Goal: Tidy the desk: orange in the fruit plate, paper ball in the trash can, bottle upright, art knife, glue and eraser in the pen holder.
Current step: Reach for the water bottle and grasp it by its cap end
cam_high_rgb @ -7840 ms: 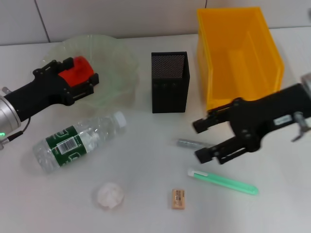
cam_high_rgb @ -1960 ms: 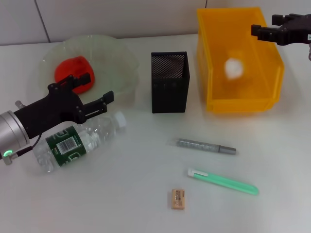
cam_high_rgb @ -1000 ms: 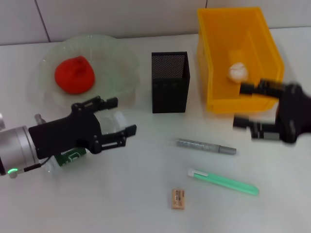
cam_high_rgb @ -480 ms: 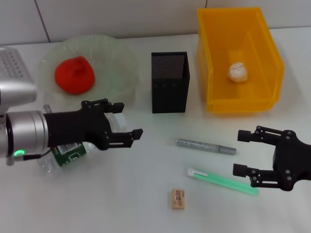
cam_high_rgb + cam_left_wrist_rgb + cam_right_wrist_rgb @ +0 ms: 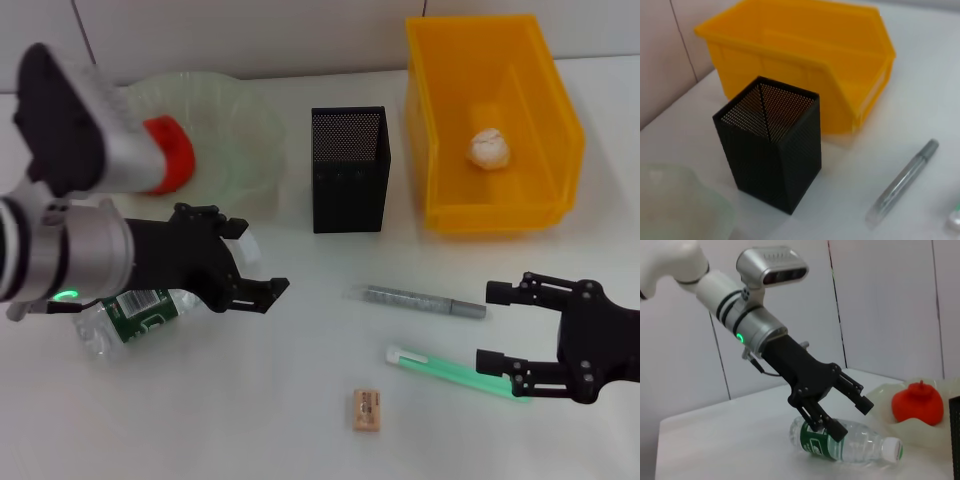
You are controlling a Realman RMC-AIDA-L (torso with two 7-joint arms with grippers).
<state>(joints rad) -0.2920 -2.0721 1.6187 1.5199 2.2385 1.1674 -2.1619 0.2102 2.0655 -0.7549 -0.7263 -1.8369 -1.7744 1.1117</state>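
1. Bottle [image 5: 165, 296]: you have it lying on its side on the tabletop [image 5: 300, 440], well to the left of the pen holder [image 5: 348, 170]. The left end effector [image 5: 250, 265], which was out beside it a moment ago, has come down over it, fingers spread, with nothing gripped yet. Judgement: the uprighting step has begun.
2. Orange [image 5: 170, 155]: it sits in the fruit plate [image 5: 240, 140], left of the pen holder. It went in a few seconds back; that item is closed.
3. Paper ball [image 5: 489, 149]: it lies inside the yellow trash can [image 5: 490, 120], right of the pen holder, dropped there about two seconds ago. Closed.
4. Right end effector [image 5: 505, 325]: you have brought it back from over the trash can to the green art knife [image 5: 455, 373], in front and right of the pen holder. Fingers are released, empty, one tip near the knife's end.
5. Outstanding: the grey glue stick [image 5: 420, 300] and the eraser [image 5: 367, 409] lie untouched in front of the pen holder.
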